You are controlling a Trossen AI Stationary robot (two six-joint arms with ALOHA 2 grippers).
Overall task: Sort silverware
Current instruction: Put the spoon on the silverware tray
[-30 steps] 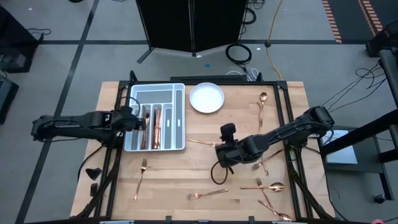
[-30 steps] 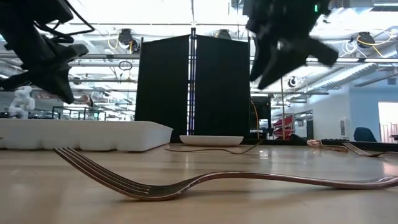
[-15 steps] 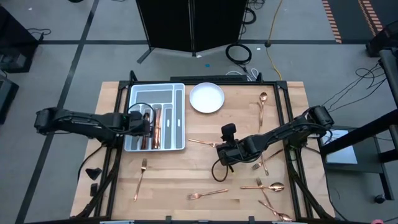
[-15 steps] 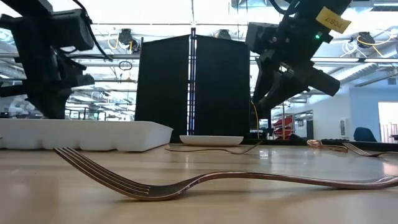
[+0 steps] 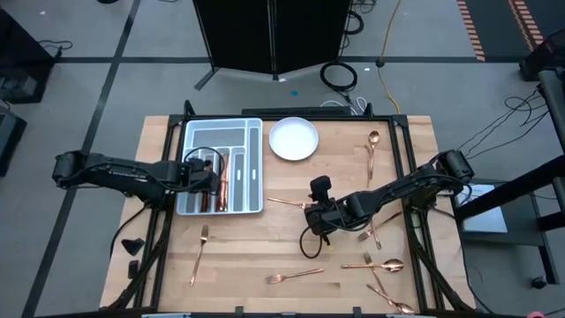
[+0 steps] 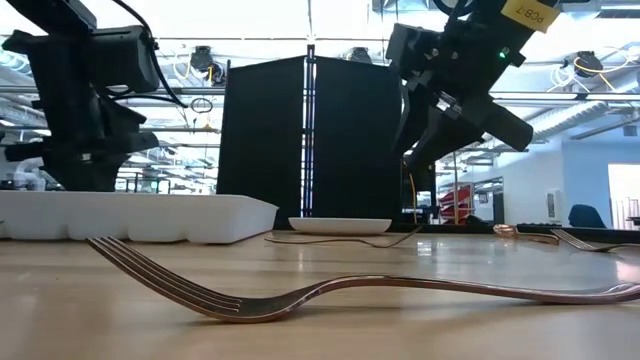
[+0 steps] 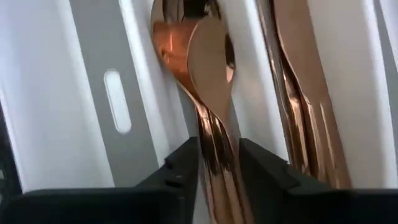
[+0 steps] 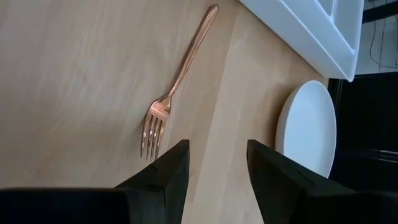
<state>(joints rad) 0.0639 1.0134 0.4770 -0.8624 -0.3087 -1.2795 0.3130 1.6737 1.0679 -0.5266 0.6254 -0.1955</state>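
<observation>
Copper silverware lies scattered on the wooden table, and some lies in the grey tray [image 5: 254, 150] at the far left. My left gripper [image 5: 210, 179] reaches down into a tray compartment. Its open fingers stand on either side of a spoon's handle [image 7: 214, 143], and the spoon lies on other spoons there. Beside them lie more copper pieces [image 7: 298, 106]. My right gripper [image 8: 217, 152] hangs open above the table's middle, just short of the prongs of a fork [image 8: 177, 87] that lies flat near the tray's corner. My left gripper's fingers [image 7: 186, 165] come from above, steeply slanted, and stand close along both sides of the spoon's handle near its neck. Whether they touch it I cannot tell. The spoon rests in the tray, bowl up.
A white plate [image 5: 293, 139] sits beside the tray at the far edge. Loose forks lie at the near left [image 5: 199, 254] and near middle [image 5: 294, 275]. A spoon [image 5: 372, 146] and more pieces [image 5: 375, 264] lie at the right.
My left gripper has gone down into the tray, turning somewhat. My right gripper has sunk a little above the fork.
</observation>
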